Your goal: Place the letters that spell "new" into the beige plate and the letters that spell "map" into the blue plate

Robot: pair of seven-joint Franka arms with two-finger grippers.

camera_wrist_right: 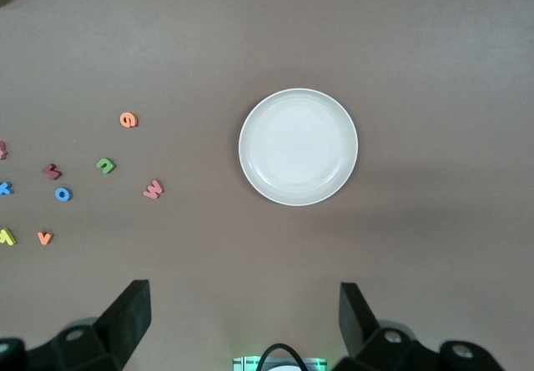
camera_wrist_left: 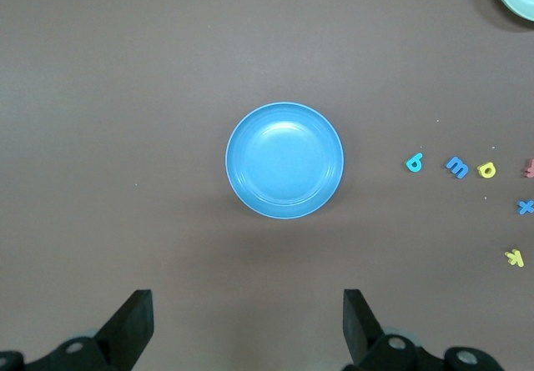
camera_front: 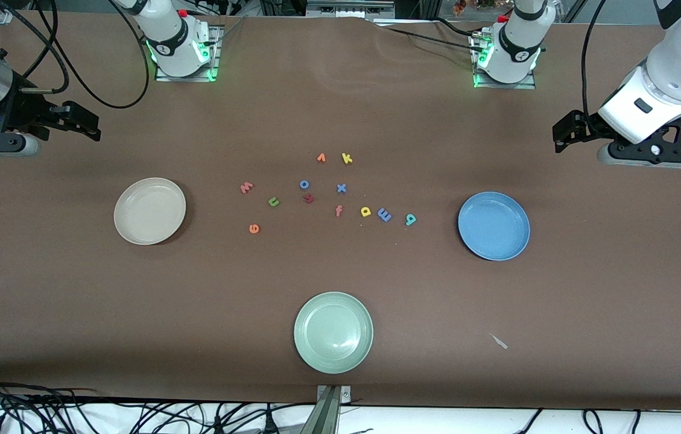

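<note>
counter: brown, lying flat under letters and plates
left claw: hanging spread over counter
right claw: hanging spread over counter

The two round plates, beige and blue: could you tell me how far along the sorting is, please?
Nothing is done: the round beige plate and round blue plate are empty. Nothing in hand; the left hand and right hand hover open. All twelve foam letters, like the green "n", remain.

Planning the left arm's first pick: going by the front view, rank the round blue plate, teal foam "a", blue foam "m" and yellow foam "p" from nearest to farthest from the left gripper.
1. Round blue plate, toward the left arm's end, nearest the open left gripper.
2. Teal foam "a", beside the plate.
3. Blue foam "m", next along the row.
4. Yellow foam "p", closest to the table's middle.
</note>
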